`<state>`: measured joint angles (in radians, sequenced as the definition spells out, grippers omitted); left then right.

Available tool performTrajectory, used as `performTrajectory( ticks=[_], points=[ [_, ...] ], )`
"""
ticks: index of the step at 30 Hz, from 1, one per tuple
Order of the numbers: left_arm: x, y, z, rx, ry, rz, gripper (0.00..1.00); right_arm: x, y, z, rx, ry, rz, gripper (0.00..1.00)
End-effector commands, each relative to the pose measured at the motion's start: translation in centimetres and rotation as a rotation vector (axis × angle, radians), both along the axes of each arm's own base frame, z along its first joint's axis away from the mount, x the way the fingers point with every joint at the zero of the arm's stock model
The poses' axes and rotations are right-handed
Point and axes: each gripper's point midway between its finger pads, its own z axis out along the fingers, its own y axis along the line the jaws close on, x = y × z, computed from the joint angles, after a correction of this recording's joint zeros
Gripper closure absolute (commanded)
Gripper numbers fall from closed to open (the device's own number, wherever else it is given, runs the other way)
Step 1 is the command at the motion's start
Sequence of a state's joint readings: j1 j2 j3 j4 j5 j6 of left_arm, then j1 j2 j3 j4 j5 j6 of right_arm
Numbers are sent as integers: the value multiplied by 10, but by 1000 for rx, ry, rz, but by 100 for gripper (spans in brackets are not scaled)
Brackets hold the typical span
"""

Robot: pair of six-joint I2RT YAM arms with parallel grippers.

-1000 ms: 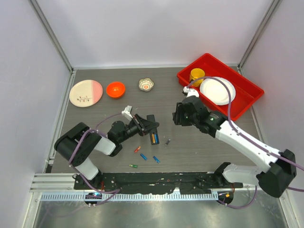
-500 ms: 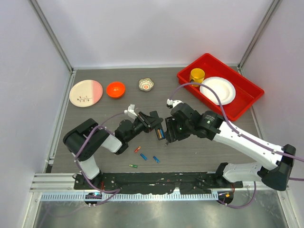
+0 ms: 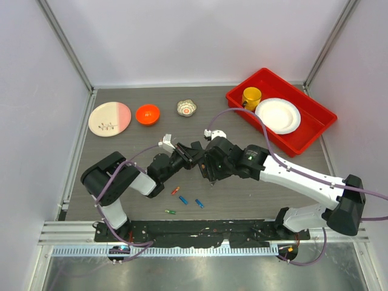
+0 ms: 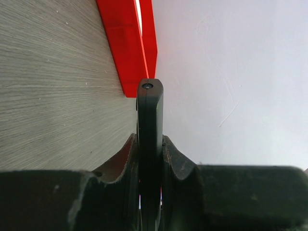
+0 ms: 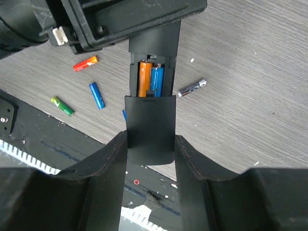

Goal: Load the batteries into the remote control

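My left gripper is shut on the slim black remote control, seen edge-on in the left wrist view. In the right wrist view the remote shows its open recess with an orange battery and a blue battery inside. My right gripper is shut on the flat black cover, whose front edge meets the recess end. From above, both grippers meet mid-table. Loose batteries lie nearby: orange, blue, green.
A grey metal cylinder lies right of the remote. A red tray with a yellow cup and white plate stands at back right. An orange bowl, pink plate and small cup stand at the back.
My right arm has swung left and down to the remote's end with the cover. My left gripper has shifted the remote slightly right.
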<state>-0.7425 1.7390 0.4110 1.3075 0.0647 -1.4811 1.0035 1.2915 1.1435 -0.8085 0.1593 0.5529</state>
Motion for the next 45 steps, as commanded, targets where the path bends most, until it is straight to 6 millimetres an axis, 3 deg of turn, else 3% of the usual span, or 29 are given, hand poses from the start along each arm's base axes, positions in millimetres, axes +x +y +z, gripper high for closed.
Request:
performTrajectory(
  ticks=[1,45],
  points=[
    [-4,-4,41,-108,-89,-19,100,17,11,3,23,-71,-43,99],
    [-18,-13,50,-124,-109,-65,100,10,16,-25,-16,-34,-47,99]
  ],
)
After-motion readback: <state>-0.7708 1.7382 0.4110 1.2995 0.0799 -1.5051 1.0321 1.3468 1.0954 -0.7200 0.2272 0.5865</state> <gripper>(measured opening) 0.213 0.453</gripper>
